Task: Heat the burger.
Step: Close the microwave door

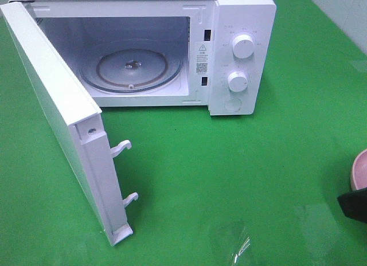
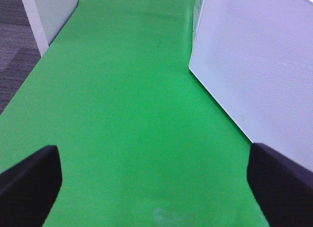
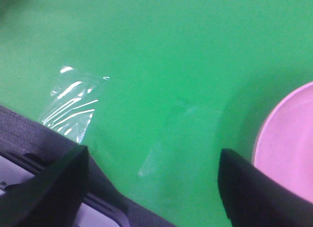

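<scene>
The burger is out of view in all three views. A white microwave (image 1: 241,48) stands at the back with its door (image 1: 57,117) swung wide open to the left and an empty glass turntable (image 1: 132,68) inside. My left gripper (image 2: 156,188) is open over bare green cloth, with the door's outer face (image 2: 259,65) beside it. My right gripper (image 3: 154,188) is open with nothing between its fingers, right next to a pink plate (image 3: 288,144). Only a black part of the right gripper (image 1: 358,207) shows at the right edge of the high view.
The pink plate (image 1: 360,169) sits half out of frame at the right edge. Clear shiny tape patches (image 1: 235,243) lie on the green cloth near the front edge. Two knobs (image 1: 243,46) are on the microwave's right panel. The table's left edge drops to grey carpet (image 2: 14,56).
</scene>
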Robot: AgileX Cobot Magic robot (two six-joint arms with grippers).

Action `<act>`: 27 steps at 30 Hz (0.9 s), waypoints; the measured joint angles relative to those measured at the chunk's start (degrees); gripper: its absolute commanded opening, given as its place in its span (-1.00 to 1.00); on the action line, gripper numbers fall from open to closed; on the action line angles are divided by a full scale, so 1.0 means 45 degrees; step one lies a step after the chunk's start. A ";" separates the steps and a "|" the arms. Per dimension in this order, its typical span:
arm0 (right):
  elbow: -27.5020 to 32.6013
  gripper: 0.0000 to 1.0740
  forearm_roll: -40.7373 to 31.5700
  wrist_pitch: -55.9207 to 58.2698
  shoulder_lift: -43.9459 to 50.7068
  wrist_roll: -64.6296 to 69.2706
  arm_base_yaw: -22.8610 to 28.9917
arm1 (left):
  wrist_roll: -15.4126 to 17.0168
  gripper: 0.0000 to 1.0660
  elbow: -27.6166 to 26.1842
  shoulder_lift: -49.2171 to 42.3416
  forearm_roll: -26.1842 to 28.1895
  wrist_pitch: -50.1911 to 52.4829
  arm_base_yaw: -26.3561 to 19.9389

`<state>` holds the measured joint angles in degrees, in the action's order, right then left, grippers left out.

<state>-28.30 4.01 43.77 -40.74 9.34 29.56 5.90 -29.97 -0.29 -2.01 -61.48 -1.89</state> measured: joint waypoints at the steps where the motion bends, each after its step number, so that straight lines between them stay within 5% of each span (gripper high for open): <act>1: -0.0166 0.34 -0.0076 0.0458 0.0458 -0.0089 0.0000 | 0.0000 0.77 0.0000 0.0000 0.0000 0.0000 0.0000; 13: -0.0344 0.34 0.0038 0.3069 0.3858 -0.0076 -0.0089 | 0.0000 0.77 0.0000 0.0000 0.0000 0.0000 0.0000; 27: -0.0013 0.48 0.0166 0.2610 0.8645 -0.0204 -0.3896 | 0.0000 0.77 0.0000 0.0000 0.0000 0.0000 0.0000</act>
<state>-28.36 4.76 55.52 -1.83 8.42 12.03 5.90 -29.97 -0.29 -2.01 -61.48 -1.89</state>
